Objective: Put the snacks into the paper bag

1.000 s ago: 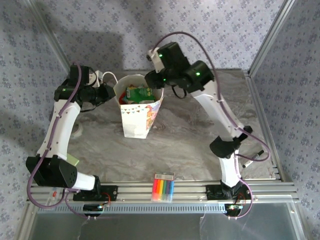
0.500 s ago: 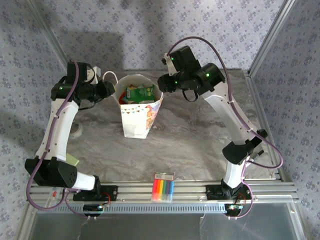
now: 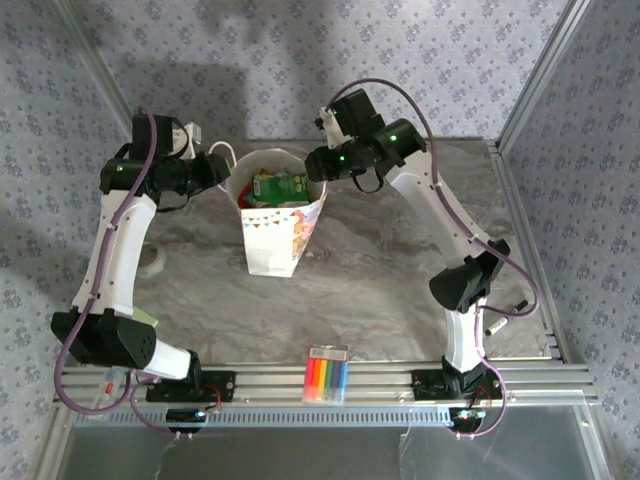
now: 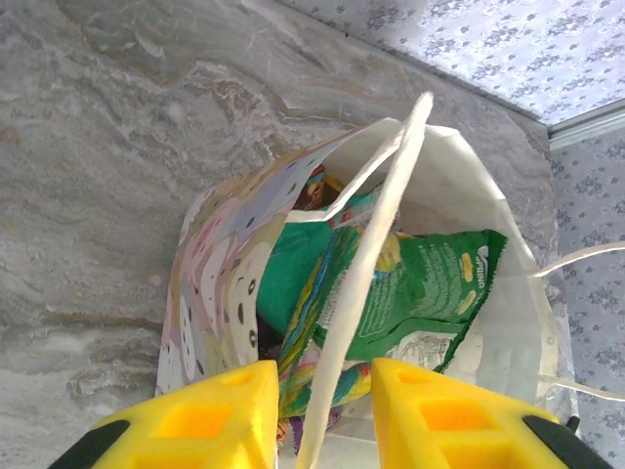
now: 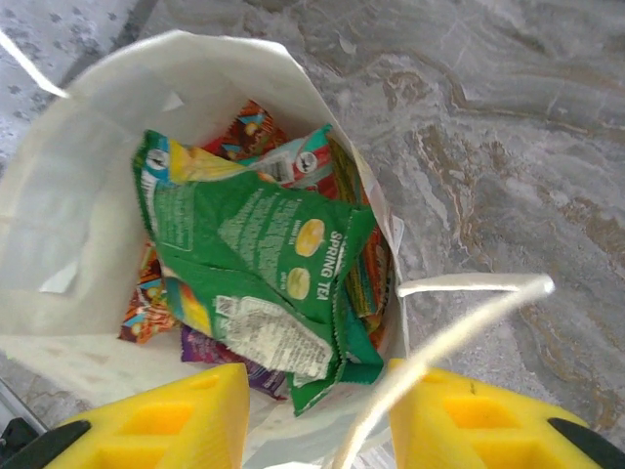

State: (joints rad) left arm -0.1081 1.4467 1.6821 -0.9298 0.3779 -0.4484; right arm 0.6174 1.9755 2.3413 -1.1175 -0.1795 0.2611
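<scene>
Since a second ago left claw (image 4: pixel 325 396) eased apart astride a cord handle (image 4: pixel 369 254), right claw (image 5: pixel 317 415) parted astride other handle (image 5: pixel 467 329), snacks (image 5: pixel 264 244) in paper bag (image 5: pixel 59 195).

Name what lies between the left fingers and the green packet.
The paper bag's white cord handle, passing between the two fingers; left wrist view.
</scene>
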